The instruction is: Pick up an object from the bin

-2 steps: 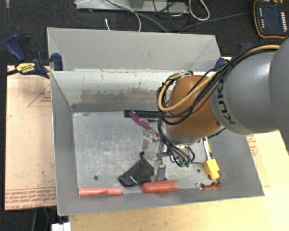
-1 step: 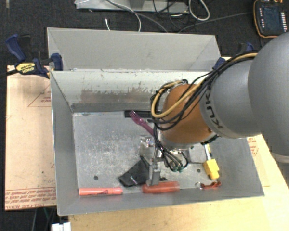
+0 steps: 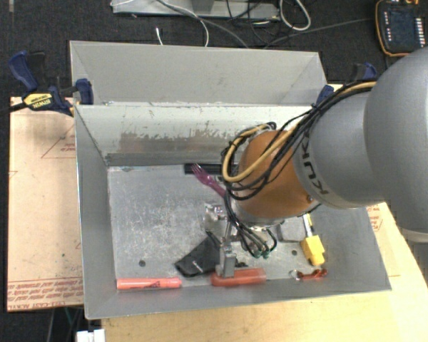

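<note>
My gripper (image 3: 227, 261) reaches down near the front of the bin, a little right of the middle. Its tip stands just above a red-orange stick-shaped thing (image 3: 240, 278) that lies flat along the front wall. A black wedge-shaped thing (image 3: 195, 260) lies right against the gripper's left side. Whether the gripper touches either of them cannot be made out.
A pink-red marker (image 3: 148, 283) lies along the front wall at the left. A yellow block with a white stem (image 3: 312, 247) and a small orange piece (image 3: 310, 275) lie at the front right. A purple thing (image 3: 210, 179) pokes out by the back wall, under the arm.
</note>
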You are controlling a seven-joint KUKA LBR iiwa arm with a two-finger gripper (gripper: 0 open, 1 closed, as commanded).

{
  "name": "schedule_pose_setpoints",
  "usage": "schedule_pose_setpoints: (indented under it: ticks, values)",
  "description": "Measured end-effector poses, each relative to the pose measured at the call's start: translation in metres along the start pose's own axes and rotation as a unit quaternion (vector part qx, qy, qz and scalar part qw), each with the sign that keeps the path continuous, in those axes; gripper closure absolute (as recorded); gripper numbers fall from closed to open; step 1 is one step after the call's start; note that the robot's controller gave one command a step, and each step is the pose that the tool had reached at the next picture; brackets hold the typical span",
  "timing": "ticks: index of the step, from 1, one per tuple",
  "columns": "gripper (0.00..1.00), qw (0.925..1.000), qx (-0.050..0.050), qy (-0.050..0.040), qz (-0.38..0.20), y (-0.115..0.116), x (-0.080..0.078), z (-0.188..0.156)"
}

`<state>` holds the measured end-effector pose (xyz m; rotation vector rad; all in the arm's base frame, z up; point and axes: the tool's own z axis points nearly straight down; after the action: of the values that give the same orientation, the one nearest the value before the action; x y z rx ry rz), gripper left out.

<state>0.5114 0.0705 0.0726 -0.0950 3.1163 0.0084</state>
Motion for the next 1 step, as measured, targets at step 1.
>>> schedule_pose_setpoints:
  ticks: [1]
  values:
    - [1.00, 0.9999, -0.001, 0.0077, 0.009, -0.0025, -0.0063, -0.0041]
